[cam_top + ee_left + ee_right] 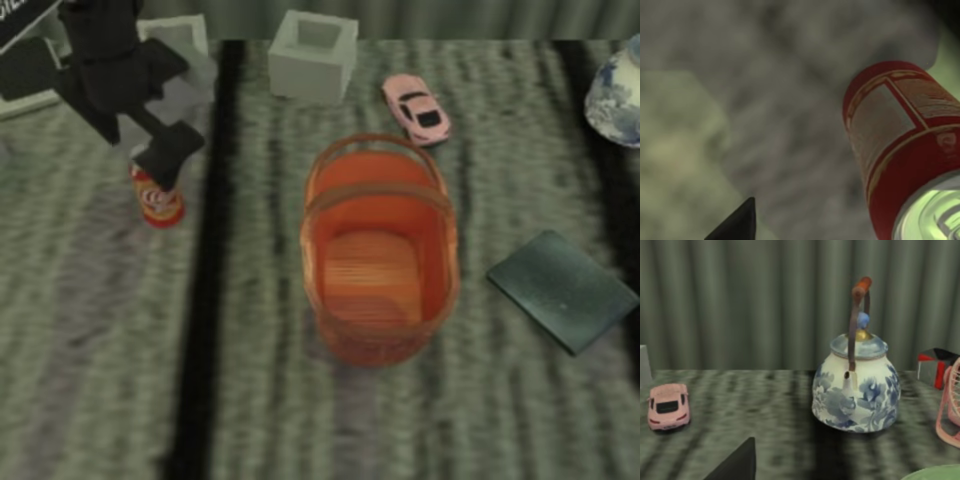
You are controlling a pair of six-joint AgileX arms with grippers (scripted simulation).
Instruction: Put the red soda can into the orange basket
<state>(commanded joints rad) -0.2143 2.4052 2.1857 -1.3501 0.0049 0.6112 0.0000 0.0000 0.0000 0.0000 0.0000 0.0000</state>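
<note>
Filling the corner of the left wrist view, the red soda can (900,150) is showing its silver top and a cream-and-gold label panel, with one dark fingertip (737,222) of the left end effector poking in well to its side. From above, that left end effector (168,160) is hanging directly over the can (157,200), which is standing upright on the surface (100,350) at the left side, its upper part hidden beneath the black fingers. Whether the fingers are spread or closed I cannot tell, and I cannot tell whether they are touching the can.

Well to the right of the can, across a dark stripe in the cloth, the orange basket (378,345) is sitting near the middle of the surface, its arched handle crossing the far half.

Beyond the basket, a white square box (313,60) and a pink toy car (416,108) are lying near the far edge. To the basket's right, a dark green book (565,290) is lying flat. A blue-and-white teapot (856,390) is standing at the far right corner, facing the right wrist camera. The right arm is not showing in the top view.
</note>
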